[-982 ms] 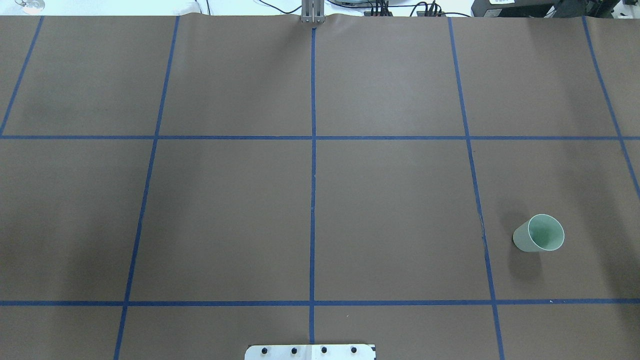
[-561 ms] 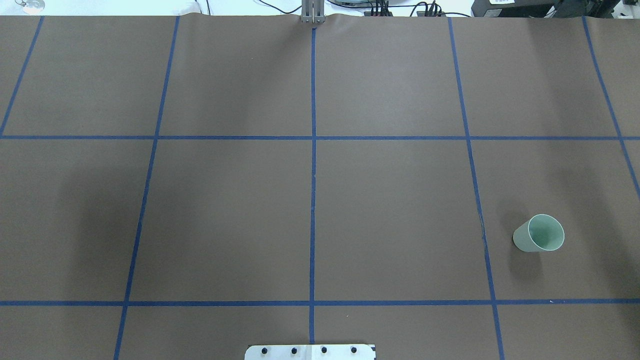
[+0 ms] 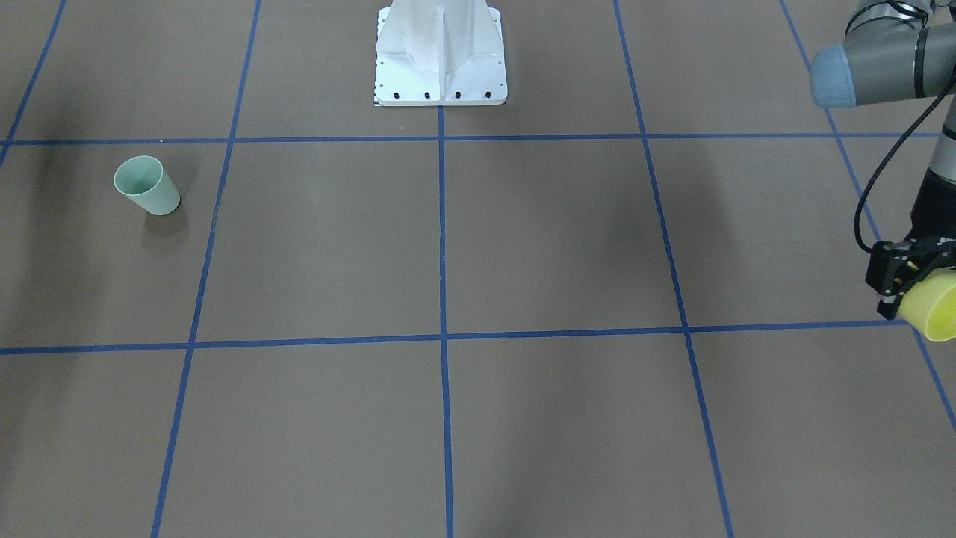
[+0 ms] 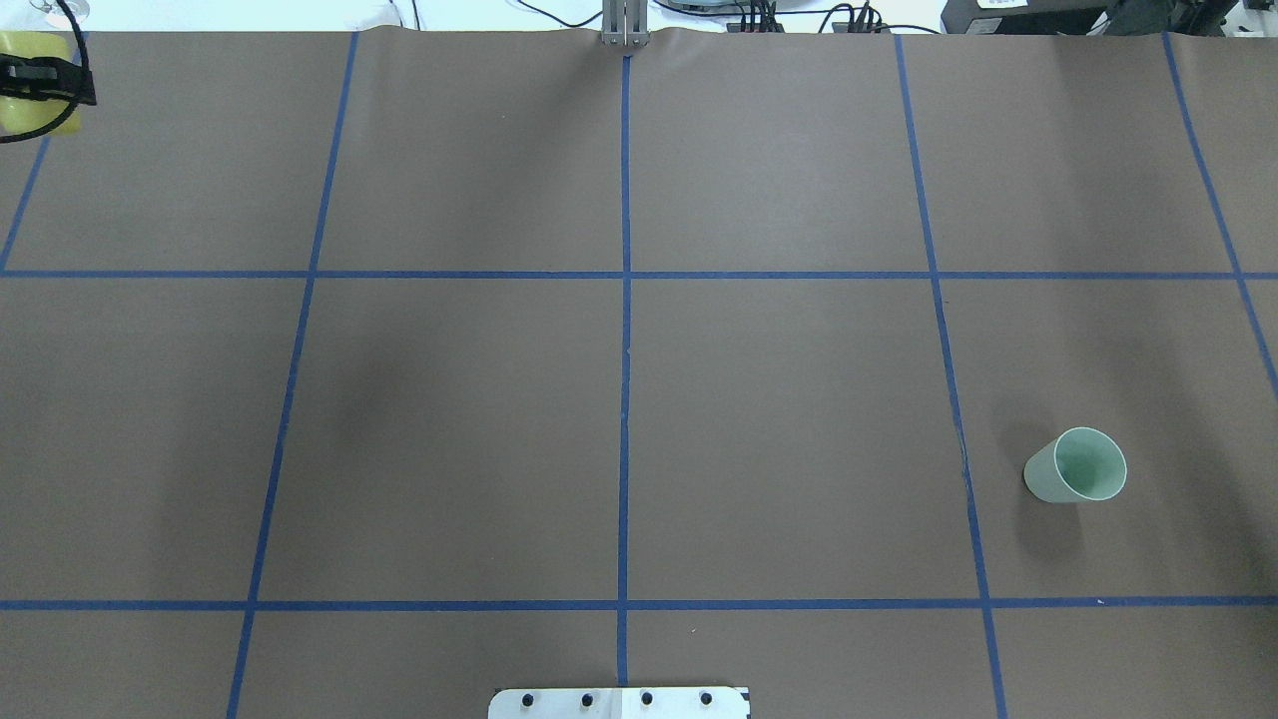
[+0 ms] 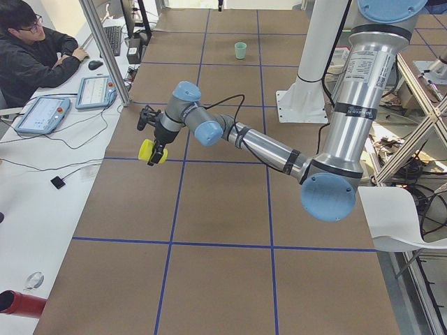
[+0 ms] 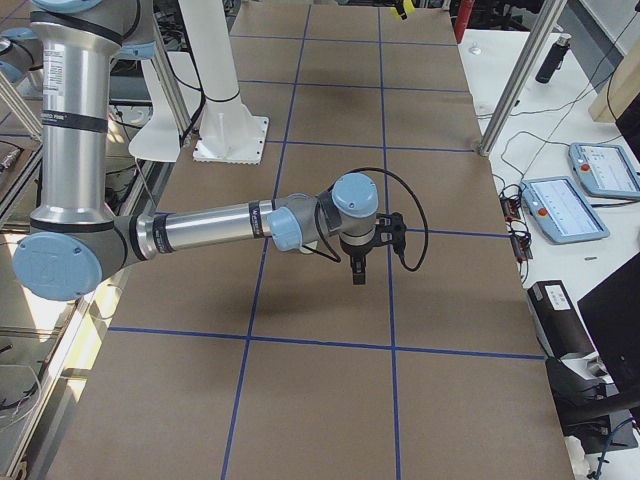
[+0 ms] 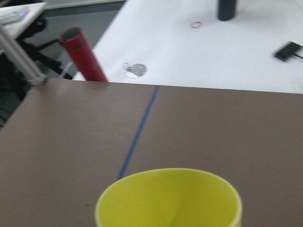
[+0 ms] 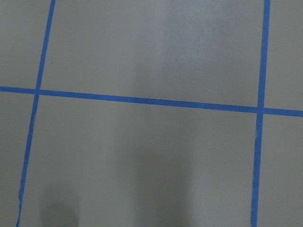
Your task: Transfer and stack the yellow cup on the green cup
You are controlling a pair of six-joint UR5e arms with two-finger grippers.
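Front view: we log the left gripper [image 3: 906, 288] at the 3 o'clock edge, jaws clamped on the yellow cup [image 3: 933, 312]. The green cup [image 3: 147, 187] stands mouth up at 10 o'clock, well apart.

Overhead: cup and gripper now show in the 10 o'clock corner, absent a moment ago. The green cup is unmoved at 4 o'clock. We judge the transfer begun.

Right-side view: the right gripper [image 6: 358, 272] hovers; its jaws are open.
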